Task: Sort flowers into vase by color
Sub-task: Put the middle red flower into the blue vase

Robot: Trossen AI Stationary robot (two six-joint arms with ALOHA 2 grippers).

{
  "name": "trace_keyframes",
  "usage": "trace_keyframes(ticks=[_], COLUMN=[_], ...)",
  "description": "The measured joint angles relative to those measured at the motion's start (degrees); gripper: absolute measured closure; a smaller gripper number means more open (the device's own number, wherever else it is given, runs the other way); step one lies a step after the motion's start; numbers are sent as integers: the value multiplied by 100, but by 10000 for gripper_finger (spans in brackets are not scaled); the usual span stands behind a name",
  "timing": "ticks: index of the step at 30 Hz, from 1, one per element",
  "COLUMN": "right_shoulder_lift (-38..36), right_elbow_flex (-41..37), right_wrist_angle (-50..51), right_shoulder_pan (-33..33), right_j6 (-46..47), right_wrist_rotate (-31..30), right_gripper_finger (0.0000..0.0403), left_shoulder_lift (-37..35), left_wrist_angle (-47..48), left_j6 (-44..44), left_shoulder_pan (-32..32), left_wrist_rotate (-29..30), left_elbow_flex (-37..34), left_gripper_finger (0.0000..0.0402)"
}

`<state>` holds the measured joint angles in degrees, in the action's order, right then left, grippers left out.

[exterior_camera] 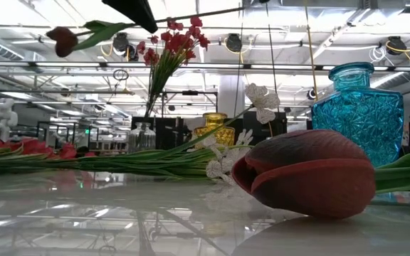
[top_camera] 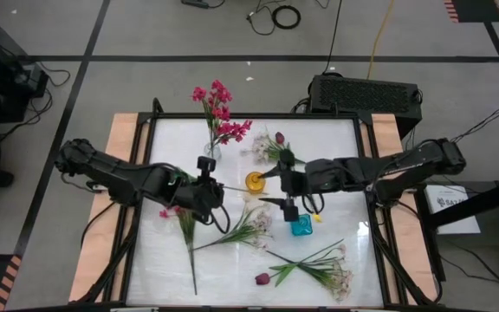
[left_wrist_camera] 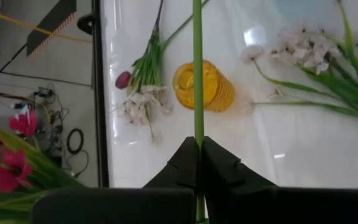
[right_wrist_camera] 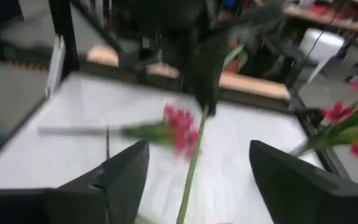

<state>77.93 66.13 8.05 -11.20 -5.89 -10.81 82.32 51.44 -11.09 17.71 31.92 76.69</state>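
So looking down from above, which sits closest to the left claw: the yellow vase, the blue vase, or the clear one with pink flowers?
From the left gripper:
1. Clear vase, just beyond it, toward the table's back.
2. Yellow vase, mid-table.
3. Blue vase, farthest, under the right arm.

The worktop (top_camera: 232,260) is white and glossy, with a black frame and light wooden strips along its two sides. It stands on a grey floor (top_camera: 145,87) marked with dark tape lines. Black cables (top_camera: 280,16) lie coiled on the floor behind it, near a black box with a grille (top_camera: 366,94). In the low view, the room behind has a high ceiling with pipes and round lamps (exterior_camera: 233,43).
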Motion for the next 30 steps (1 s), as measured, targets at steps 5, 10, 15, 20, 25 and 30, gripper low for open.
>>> trace_keyframes(ticks=[5,10,15,20,25,30], right_shoulder_lift=[295,465,481,481,481,481], right_elbow_flex=[-2,-2,-2,-2,-2,-2], right_wrist_angle=[307,226,212,234,412,416], right_shoulder_pan=[35,52,154,184,199,199], right_j6=[-87,-279,-294,-300,-343,-380], right_wrist_rotate=[-72,-425,-429,-409,-385,-387], right_gripper_finger=[178,208,251,314,385,394], left_shoulder_lift=[0,0,0,0,0,0], left_wrist_angle=[-103,-118,-119,-121,-121,-121], left_j6=[-111,-137,-148,-155,-168,-142], left_shoulder_pan=[-135,-165,-166,-164,-166,-164], left_wrist_rotate=[-19,-50,-50,-50,-48,-48], left_elbow_flex=[2,2,2,2,2,0], left_gripper_finger=[393,393,393,393,393,391])
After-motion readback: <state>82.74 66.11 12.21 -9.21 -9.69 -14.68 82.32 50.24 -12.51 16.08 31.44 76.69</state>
